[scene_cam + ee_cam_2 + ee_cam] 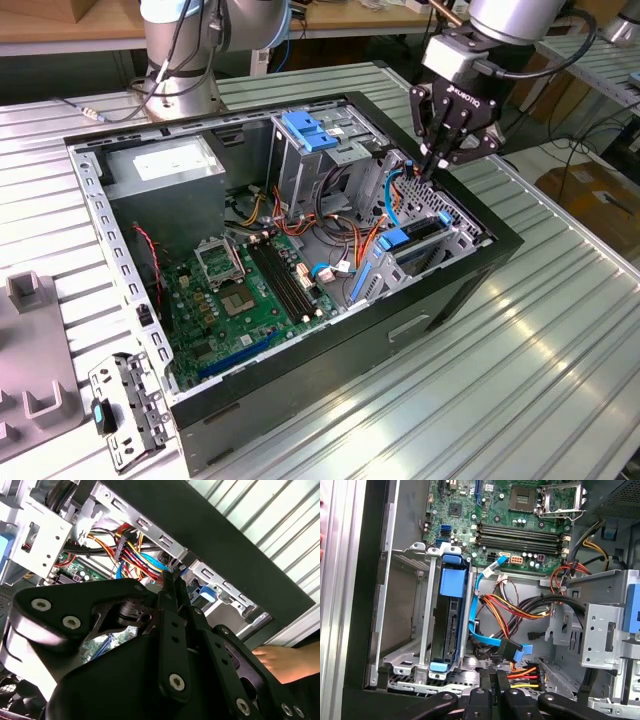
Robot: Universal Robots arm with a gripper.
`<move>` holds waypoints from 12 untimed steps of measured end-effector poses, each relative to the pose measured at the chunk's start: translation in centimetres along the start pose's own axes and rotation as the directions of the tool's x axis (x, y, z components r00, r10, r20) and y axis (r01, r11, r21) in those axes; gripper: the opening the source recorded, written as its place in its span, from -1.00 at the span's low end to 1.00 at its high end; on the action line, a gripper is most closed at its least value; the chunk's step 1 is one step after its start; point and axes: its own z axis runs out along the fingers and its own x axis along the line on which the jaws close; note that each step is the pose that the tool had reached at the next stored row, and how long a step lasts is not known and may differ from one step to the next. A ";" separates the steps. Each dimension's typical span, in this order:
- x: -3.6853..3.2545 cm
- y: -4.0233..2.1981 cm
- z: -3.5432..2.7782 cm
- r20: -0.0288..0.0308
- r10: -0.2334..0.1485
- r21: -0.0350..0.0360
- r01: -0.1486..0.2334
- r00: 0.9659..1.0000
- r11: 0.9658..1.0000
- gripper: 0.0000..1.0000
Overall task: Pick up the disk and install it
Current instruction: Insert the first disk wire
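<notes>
The black two-fingered hand (437, 165), fingers nearly closed and pinching a cable connector, hangs over the open black computer case (455, 285) on the ribbed metal worktop (560, 350). The blue-framed metal disk (451, 615) sits edgewise inside the case's silver drive bay (402, 630).

Exterior view: high, oblique, well back, looking down on the whole open computer case (300, 250). First wrist view: close, facing straight down into the case, drive bay (447, 625) and motherboard (515, 515). Second wrist view: closer, past the gripper (172, 587); both share the cable bundle (520, 610).
</notes>
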 end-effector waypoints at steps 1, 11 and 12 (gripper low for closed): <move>-0.02 0.17 0.00 0.000 0.001 0.000 -0.001 1.000 1.000 -0.67; 1.62 1.10 0.42 -0.001 0.005 0.005 -0.005 1.000 1.000 -0.67; 1.82 1.18 0.53 -0.001 0.005 0.007 -0.005 1.000 1.000 -0.67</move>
